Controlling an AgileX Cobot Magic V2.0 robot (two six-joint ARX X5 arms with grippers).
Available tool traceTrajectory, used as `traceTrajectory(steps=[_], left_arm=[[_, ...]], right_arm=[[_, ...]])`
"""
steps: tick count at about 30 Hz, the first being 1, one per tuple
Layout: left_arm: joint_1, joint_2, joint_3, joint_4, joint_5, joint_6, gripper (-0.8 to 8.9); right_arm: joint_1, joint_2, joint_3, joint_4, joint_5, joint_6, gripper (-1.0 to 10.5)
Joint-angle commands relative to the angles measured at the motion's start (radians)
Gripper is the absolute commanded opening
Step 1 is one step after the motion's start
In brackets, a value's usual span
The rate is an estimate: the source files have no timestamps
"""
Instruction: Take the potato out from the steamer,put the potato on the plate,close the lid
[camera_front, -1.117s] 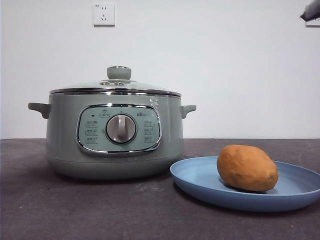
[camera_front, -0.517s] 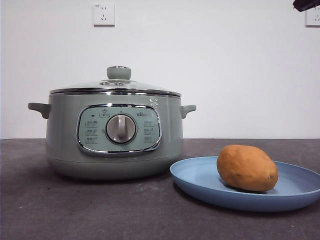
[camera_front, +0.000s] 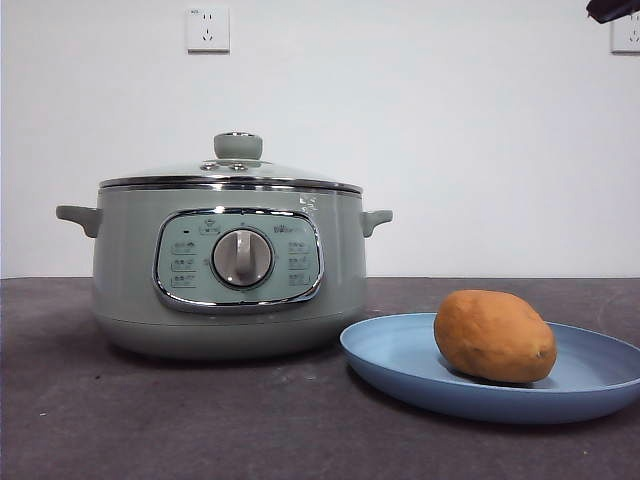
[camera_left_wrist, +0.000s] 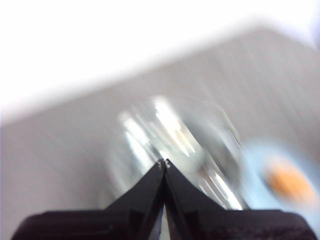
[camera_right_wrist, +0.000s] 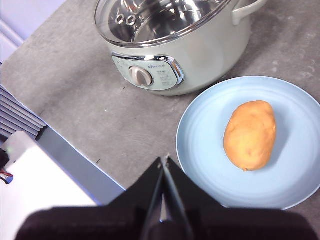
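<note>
**Potato plated, lid on, arms up high**

On the wide light-blue plate (camera_front: 400, 362) sits the oval orange-brown potato (camera_front: 494, 336), same spot as half a second ago; nothing moved. Glass lid with pale green knob (camera_front: 238, 146) covers the sage-green steamer pot (camera_front: 228, 268). Left gripper (camera_left_wrist: 164, 163) view is badly blurred, fingers clenched above the lid. Right gripper (camera_right_wrist: 165, 160) is pinched closed too, potato well clear beyond its tips.

A bare test room, more lab than kitchen: the steamer (camera_front: 228, 262) and the plate (camera_front: 400, 362) sit on a dark grey table (camera_front: 200, 420) against a blank white wall (camera_front: 420, 130) with only power sockets (camera_front: 207, 29) (no counters or sink anywhere in sight).
</note>
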Motion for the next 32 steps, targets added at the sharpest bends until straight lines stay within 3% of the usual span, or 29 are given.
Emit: traceTrajectory(steps=[1,5,13,21,32], left_arm=[[0.091,-0.079,-0.029,0.121,0.0,0.016,-0.04],[0.229,-0.261,-0.237,0.398,-0.003,0.029,-0.04],[0.313,-0.493,-0.69,0.737,-0.002,0.056,-0.04],[0.314,-0.625,-0.991,0.764,-0.003,0.038,-0.04],[0.319,-0.777,-1.235,0.771,-0.016,0.03,-0.04]], right_arm=[[0.001,-0.002,0.001,0.003,0.003,0.005,0.0],[0.001,-0.002,0.001,0.003,0.003,0.005,0.0],[0.001,-0.002,0.001,0.003,0.003,0.005,0.0],[0.001,-0.002,0.001,0.003,0.003,0.005,0.0],[0.001,-0.002,0.001,0.003,0.003,0.005,0.0]])
